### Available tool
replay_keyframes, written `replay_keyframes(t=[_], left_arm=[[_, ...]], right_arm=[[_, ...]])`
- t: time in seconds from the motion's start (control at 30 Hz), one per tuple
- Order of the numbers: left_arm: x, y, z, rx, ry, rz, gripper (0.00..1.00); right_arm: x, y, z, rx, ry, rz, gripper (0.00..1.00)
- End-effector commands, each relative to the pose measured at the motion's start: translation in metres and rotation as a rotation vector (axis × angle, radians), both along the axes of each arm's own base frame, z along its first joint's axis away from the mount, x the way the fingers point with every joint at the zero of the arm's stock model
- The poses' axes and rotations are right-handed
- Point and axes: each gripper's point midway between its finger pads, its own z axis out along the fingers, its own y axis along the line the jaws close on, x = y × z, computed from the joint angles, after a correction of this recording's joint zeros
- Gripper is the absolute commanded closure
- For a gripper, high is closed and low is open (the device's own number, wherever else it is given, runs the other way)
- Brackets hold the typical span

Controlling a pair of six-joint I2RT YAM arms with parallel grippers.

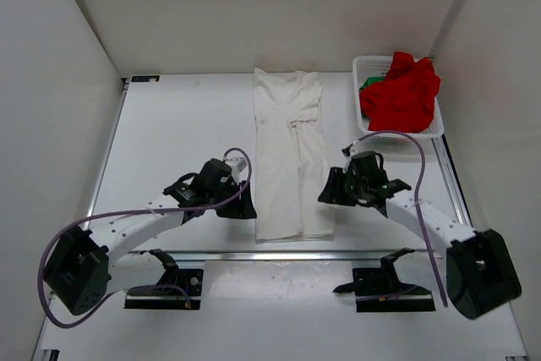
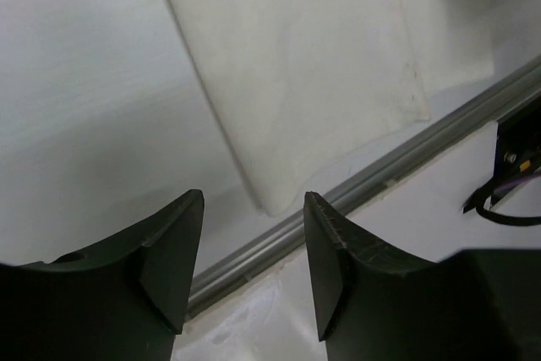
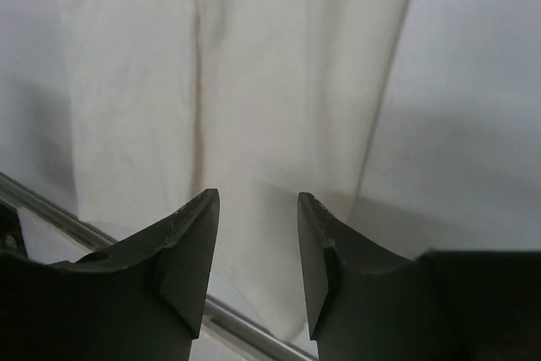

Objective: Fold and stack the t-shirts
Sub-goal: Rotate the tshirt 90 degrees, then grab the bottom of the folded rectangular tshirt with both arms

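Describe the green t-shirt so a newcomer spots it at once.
At the table's far right corner sits a white mesh basket. A red t-shirt fills it; the green t-shirt is the small bright patch peeking out at the red one's left.

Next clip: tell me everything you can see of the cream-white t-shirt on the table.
The cream-white t-shirt is plain soft cloth, folded lengthwise into a long narrow strip, with creases and overlapping layers around its middle. It lies flat on the white table, running from the far edge to just short of the near metal rail. The left gripper is open beside its near left corner, and the right gripper is open above its right side. Neither grips it.
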Motion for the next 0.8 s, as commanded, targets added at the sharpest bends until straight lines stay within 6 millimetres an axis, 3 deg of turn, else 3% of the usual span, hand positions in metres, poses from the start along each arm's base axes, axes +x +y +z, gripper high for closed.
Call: replay_keyframes(t=[0.0, 0.1, 0.2, 0.53, 0.7, 0.77], left_arm=[[-0.015, 0.002, -0.011, 0.012, 0.036, 0.026, 0.37], [-0.028, -0.011, -0.023, -0.045, 0.116, 0.036, 0.35], [-0.032, -0.017, -0.033, -0.049, 0.145, 0.045, 0.36], [-0.037, -0.022, -0.063, -0.082, 0.23, 0.101, 0.41], [-0.031, -0.028, -0.068, -0.089, 0.242, 0.104, 0.51], [-0.031, -0.033, -0.065, -0.108, 0.257, 0.092, 0.57]], right_arm=[[-0.027, -0.029, -0.01, -0.088, 0.015, -0.115, 0.6], [-0.062, -0.036, -0.029, -0.017, 0.066, -0.15, 0.56], [-0.073, -0.028, -0.034, -0.002, 0.08, -0.123, 0.56], [-0.103, -0.02, -0.055, 0.103, 0.157, -0.13, 0.79], [-0.107, -0.018, -0.051, 0.105, 0.153, -0.133, 0.68], [-0.112, -0.016, -0.051, 0.114, 0.166, -0.13, 0.72]])
